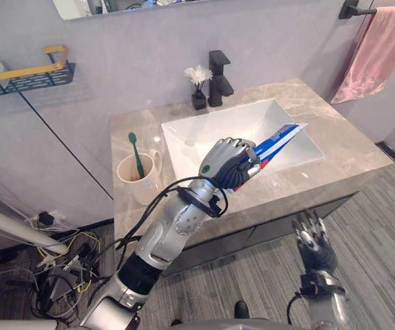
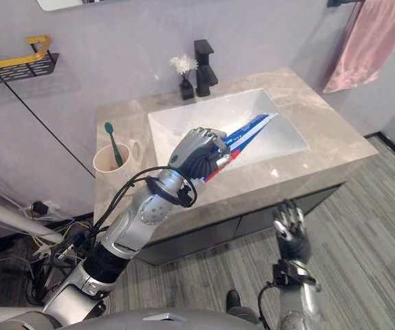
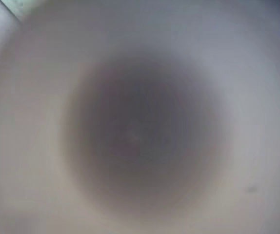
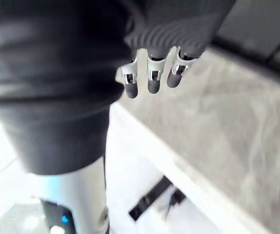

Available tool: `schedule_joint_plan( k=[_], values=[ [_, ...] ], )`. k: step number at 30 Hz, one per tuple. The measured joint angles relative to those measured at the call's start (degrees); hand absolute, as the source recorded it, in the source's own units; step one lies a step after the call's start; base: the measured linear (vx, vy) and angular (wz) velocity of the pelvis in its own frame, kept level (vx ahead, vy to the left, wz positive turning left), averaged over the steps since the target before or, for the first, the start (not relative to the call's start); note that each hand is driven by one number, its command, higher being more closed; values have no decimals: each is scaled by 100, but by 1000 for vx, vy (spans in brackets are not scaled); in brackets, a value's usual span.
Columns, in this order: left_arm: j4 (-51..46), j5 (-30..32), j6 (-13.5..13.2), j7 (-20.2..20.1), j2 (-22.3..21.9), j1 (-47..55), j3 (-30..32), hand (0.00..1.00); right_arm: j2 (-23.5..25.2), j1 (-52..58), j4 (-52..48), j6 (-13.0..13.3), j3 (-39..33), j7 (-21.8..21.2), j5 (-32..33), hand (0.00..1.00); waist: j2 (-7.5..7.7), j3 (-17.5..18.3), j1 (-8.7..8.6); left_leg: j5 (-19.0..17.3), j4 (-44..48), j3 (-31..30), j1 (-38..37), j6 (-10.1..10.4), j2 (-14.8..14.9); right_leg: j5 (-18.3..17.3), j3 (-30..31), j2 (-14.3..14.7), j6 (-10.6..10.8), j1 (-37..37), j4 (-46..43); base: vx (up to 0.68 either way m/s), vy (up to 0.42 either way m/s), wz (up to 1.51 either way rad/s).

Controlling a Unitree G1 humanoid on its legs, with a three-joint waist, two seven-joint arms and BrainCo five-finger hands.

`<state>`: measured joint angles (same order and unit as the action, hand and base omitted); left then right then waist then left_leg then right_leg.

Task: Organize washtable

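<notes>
The marble washtable (image 1: 335, 137) is seen with a white sink (image 1: 197, 137) set into it, and a pink towel (image 1: 380, 48) is hung at 2 o'clock. A toothpaste tube (image 1: 280, 137) (blue, red and white) is clamped in the curled left hand (image 1: 228, 163) above the sink's 6 o'clock rim. The right hand (image 1: 314, 240) is held low at 5 o'clock, fingers straight and apart. A cup (image 1: 132, 180) holding a green toothbrush (image 1: 136, 155) is placed at 9 o'clock.
</notes>
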<state>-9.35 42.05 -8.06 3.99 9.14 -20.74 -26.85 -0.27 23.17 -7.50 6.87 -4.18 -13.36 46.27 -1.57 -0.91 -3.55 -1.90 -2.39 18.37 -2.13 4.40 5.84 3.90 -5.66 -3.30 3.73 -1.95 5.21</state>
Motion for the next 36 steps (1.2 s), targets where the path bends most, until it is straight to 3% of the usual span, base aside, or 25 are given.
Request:
schedule_joint_plan(
  k=[5,11,15,25,36],
  values=[
    [-104,-5,-7,1,9,-4,-14,100,-351,-164,-450,-75,532,-142,569,0,6,21,71,12,44,-189,96,-18,-50,0,-175,-82,1,18,0,3,18,16],
    [-268,-11,-118,148,20,-3,-65,100,-431,-752,-822,-96,1190,-241,896,0,16,213,164,67,47,-397,139,-51,-66,-8,-411,-109,9,103,0,-28,8,22],
    [-268,-11,-146,178,33,8,-246,100,-459,-926,-822,-91,1294,-205,1117,0,26,229,255,126,-10,-480,149,-63,-88,-7,-486,-109,8,109,0,-41,-5,12],
    [-252,-14,-194,227,37,133,-441,100,-598,-1587,-812,159,1377,51,1344,0,58,384,256,267,-165,-592,146,-58,-103,-6,-601,-103,7,93,1,-2,-4,6],
    [-193,-113,-343,270,49,315,-519,100,-608,-1936,-446,250,1333,213,1353,0,148,462,256,313,-223,-621,142,-67,-113,-5,-620,-104,7,86,1,0,0,0]
  ],
)
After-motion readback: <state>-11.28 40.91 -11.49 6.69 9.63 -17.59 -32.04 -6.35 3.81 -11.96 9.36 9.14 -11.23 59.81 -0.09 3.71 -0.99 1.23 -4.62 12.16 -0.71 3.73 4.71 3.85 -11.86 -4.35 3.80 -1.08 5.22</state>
